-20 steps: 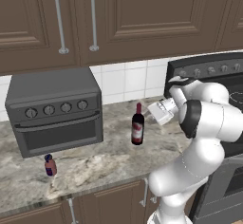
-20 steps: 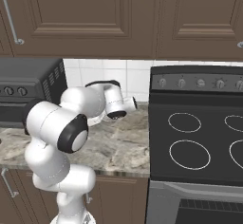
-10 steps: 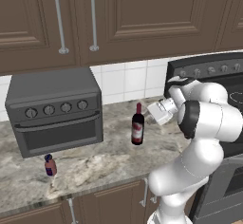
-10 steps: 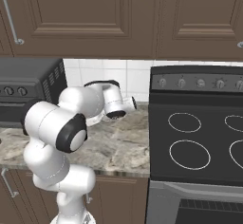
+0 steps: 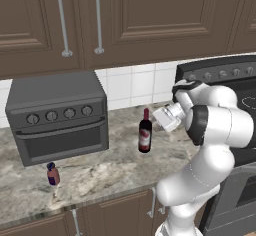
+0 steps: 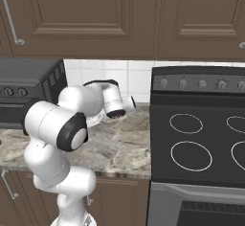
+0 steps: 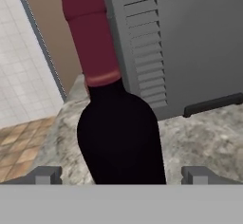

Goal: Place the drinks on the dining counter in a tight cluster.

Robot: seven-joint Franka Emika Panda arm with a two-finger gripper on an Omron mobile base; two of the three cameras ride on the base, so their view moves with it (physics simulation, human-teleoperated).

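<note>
The jaws stood wide apart, holding nothing, one fingertip [image 7: 46, 175] on each side of the dark wine bottle [image 7: 114, 123]. That bottle stood upright on the stone surface [image 5: 110, 167], just beside the grey toaster oven [image 5: 57, 115].

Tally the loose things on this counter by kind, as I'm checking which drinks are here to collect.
Wine bottle: 1
Small reddish-brown bottle: 1
Toaster oven: 1
Total: 3, of which 2 are drinks.
</note>
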